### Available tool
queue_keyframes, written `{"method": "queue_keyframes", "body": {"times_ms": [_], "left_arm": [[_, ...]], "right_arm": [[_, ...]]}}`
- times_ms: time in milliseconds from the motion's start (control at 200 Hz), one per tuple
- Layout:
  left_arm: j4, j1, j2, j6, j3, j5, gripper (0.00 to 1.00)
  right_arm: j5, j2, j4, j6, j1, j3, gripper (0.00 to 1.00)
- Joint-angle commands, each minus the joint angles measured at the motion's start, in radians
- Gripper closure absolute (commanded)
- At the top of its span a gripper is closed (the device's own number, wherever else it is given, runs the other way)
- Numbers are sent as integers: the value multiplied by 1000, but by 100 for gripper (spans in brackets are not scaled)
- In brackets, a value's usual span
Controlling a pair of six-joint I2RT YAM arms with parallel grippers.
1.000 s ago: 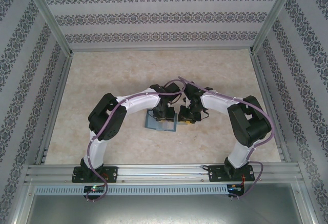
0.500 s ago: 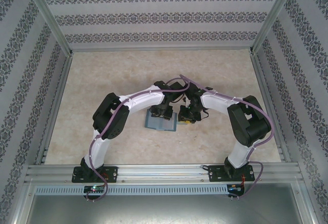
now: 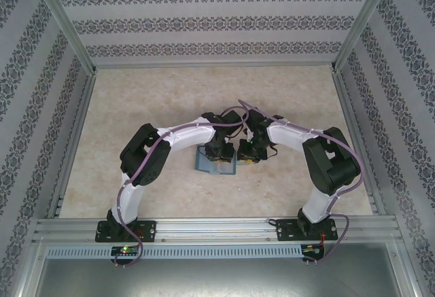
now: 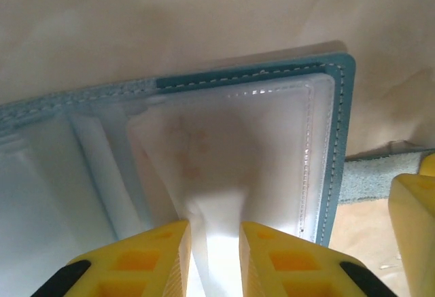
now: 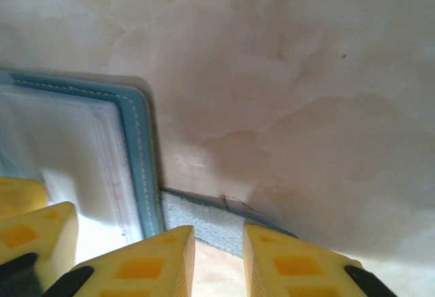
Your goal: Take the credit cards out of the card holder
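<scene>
Left wrist view, from 6 o'clock outward: the left claw (image 4: pixel 212 234) stands part open over the card holder (image 4: pixel 253 73). Its yellow fingers (image 4: pixel 153 256) are apart over the clear inner sleeve (image 4: pixel 231 141), probably to lift that leaf and spread the pocket mouth so a card can slide free. Beyond the fingers the sleeve fans out flat to the teal stitched border, which runs from 9 o'clock round to 2 o'clock, and past that lies bare marbled worktop (image 4: pixel 204 11). At 4 o'clock the strap tab (image 4: pixel 374 175) leads off toward a yellow finger of the other arm. In the right wrist view the right claw (image 5: pixel 219 236) stands at 6 o'clock with jaws a little apart, tips planted across that tab. I cannot tell whether it nips the tab or merely presses it down, but either would anchor the soft wallet so the left arm's pull does not drag it along. The credit cards are judged to sit inside the cloudy sleeves, too blurred to pick out. In the top external view the holder lies open just toward 6 o'clock of the worktop's centre, with both claws meeting over it.
</scene>
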Motion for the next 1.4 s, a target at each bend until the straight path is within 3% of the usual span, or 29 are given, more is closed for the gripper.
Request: {"method": "queue_keyframes", "body": {"times_ms": [0, 130, 275, 500, 1029, 1394], "left_arm": [[101, 9, -30, -46, -24, 90, 77], [107, 9, -40, -53, -25, 86, 77], [64, 9, -67, -49, -14, 13, 65], [11, 10, -100, -35, 10, -42, 65], [224, 4, -34, -138, -8, 136, 69], [246, 4, 21, -156, -48, 149, 72]], "right_arm": [[13, -43, -22, 3, -14, -17, 75], [10, -35, -10, 2, -23, -33, 75], [4, -25, -5, -3, -31, -37, 75], [8, -73, -23, -11, -49, -39, 74], [5, 33, 0, -49, -80, -44, 76], [-4, 35, 3, -49, -80, -39, 76]]}}
